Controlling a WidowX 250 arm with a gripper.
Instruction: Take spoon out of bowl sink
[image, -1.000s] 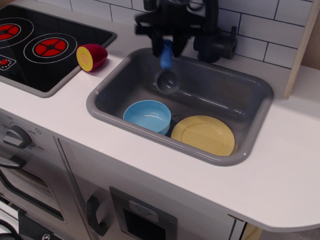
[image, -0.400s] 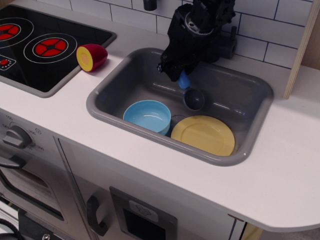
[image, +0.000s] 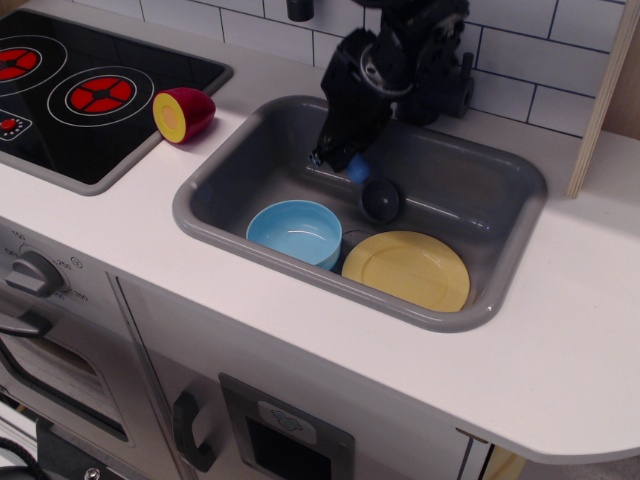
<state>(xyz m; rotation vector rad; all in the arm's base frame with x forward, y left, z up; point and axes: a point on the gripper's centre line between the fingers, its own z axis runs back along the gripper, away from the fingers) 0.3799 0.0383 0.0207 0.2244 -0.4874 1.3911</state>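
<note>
Light-blue plastic marks the bowl (image: 294, 231), seen empty at the near left of the sink (image: 200, 215), so the lifting-out looks done. Right of it and farther back, the spoon (image: 375, 192) is held low over the sink floor, its blue handle clamped in the gripper (image: 345, 162); only release seems left.

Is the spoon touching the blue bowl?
Apart. The camera view shows the spoon held by the gripper behind the bowl, with grey sink floor visible between them.
</note>
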